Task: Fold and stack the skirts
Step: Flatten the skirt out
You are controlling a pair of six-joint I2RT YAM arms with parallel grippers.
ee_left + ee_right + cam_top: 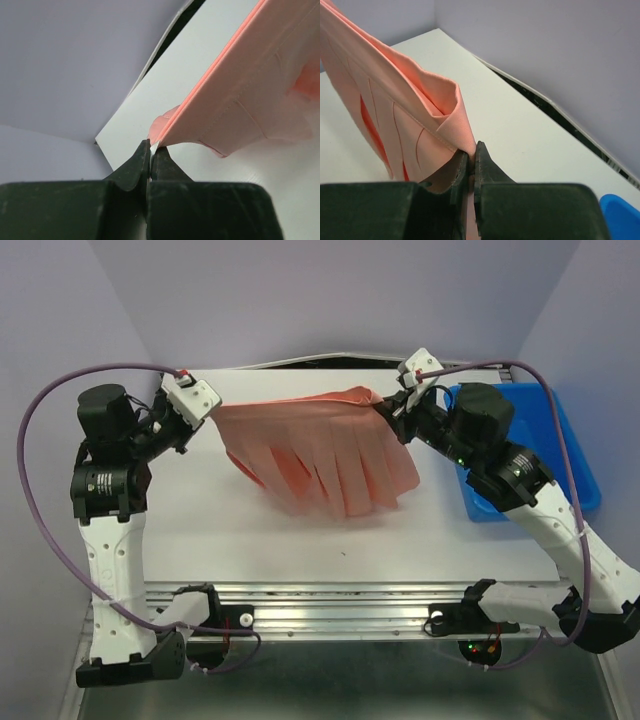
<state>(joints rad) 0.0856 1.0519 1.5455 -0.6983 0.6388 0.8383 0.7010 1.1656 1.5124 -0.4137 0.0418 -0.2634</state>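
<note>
Cam overhead: salmon-pink pleated cloth skirt (320, 455) hangs stretched over the white bench (300, 560). Left wrist: left claw (151, 149) is pinched shut on one top corner. Right wrist: right claw (470, 156) clamps the other. I'd lower both evenly, edge taut.

No readable text or labels

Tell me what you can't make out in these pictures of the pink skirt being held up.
- Top view: the right arm covers part of the blue bin, so its contents are unclear.
- Top view: the skirt hides the table beneath it.
- Left wrist view: the skirt's hem is cut off by the right edge beyond the left claw.
- Right wrist view: the right claw covers the pinched corner; only a bin corner shows.
</note>
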